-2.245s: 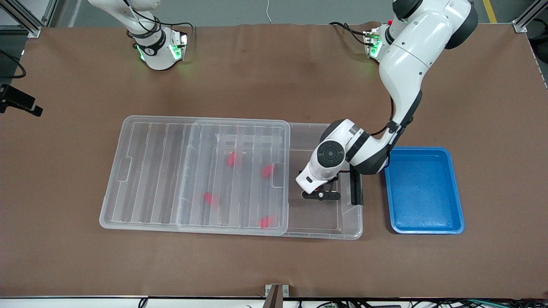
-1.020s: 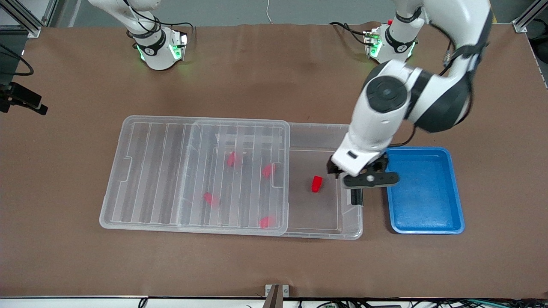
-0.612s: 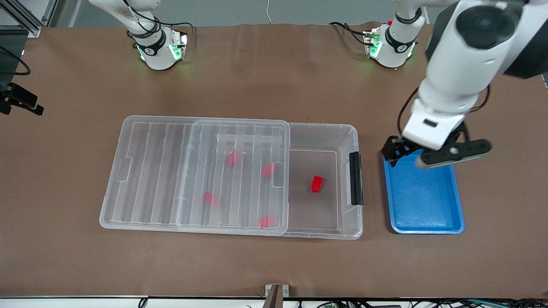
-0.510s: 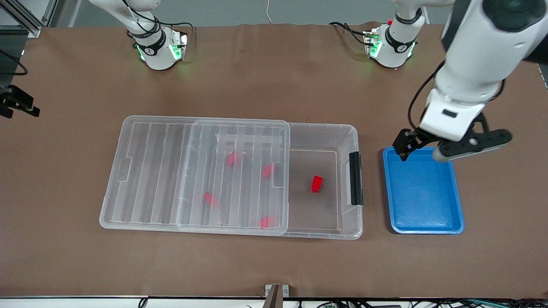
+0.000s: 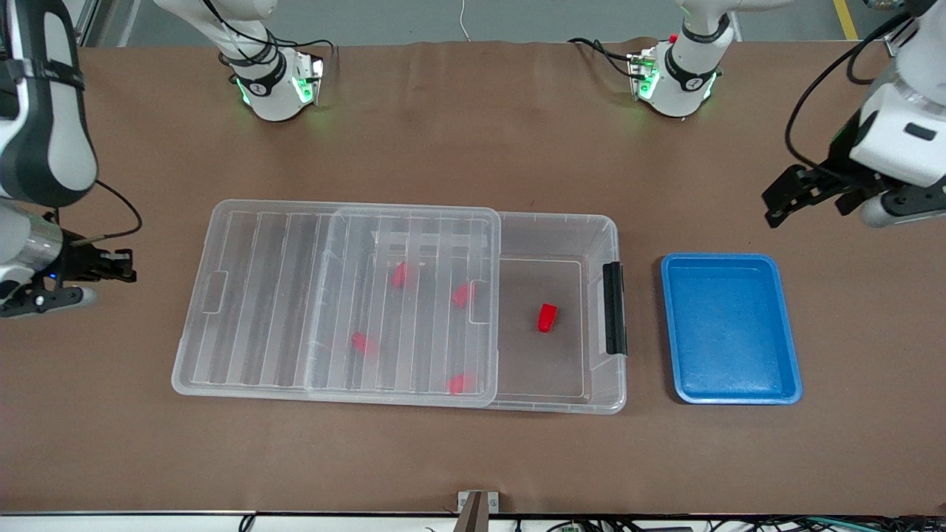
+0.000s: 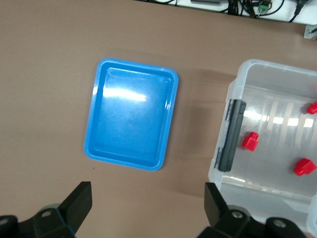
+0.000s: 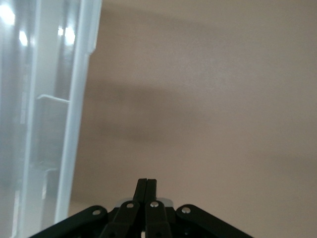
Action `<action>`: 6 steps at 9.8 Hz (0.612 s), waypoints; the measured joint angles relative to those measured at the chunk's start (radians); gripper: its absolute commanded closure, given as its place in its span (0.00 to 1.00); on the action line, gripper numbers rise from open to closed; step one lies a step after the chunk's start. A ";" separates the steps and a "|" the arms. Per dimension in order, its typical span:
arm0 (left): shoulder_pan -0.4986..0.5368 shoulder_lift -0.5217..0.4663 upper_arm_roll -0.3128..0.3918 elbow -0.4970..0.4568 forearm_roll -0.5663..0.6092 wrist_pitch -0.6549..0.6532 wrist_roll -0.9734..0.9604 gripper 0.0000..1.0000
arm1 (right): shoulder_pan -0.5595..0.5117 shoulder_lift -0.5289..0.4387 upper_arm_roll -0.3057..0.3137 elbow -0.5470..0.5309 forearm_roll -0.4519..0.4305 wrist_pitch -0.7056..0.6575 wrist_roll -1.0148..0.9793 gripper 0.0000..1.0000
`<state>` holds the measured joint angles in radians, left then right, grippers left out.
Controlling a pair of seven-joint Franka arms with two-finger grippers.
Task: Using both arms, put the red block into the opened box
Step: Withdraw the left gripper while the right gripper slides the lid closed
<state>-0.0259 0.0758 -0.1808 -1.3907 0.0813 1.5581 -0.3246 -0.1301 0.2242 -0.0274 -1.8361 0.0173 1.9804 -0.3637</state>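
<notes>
The red block (image 5: 547,318) lies on the floor of the box (image 5: 612,222), in its uncovered part near the black latch (image 5: 614,307); the left wrist view shows the red block (image 6: 250,141) too. The ribbed clear lid (image 5: 259,295) is slid toward the right arm's end and covers several other red blocks. My left gripper (image 5: 820,210) hangs open and empty over bare table toward the left arm's end, seen as the left gripper (image 6: 147,203) in its wrist view. My right gripper (image 5: 127,266) is shut on nothing over bare table beside the lid's end, its fingertips (image 7: 147,186) pressed together.
A blue tray (image 5: 730,329) with nothing in it sits between the box and the left arm's end of the table. Brown table surface surrounds the box. The arm bases (image 5: 273,85) stand along the edge farthest from the front camera.
The left gripper left the red block in the box, rose, and swung over the blue tray out toward the left arm's end. The right arm came into view and its gripper shut.
</notes>
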 measured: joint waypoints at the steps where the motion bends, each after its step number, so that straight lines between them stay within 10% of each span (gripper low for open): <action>1: 0.000 -0.022 0.033 -0.019 -0.009 -0.014 0.061 0.00 | 0.005 0.005 0.004 -0.036 0.000 0.045 -0.001 1.00; 6: -0.010 -0.091 0.073 -0.103 -0.039 -0.043 0.168 0.00 | 0.075 0.051 0.010 -0.068 0.069 0.109 -0.001 1.00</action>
<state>-0.0355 -0.0151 -0.1075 -1.4934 0.0419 1.5152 -0.1566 -0.0551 0.2747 -0.0178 -1.9038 0.0863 2.0891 -0.3643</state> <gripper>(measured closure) 0.000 0.991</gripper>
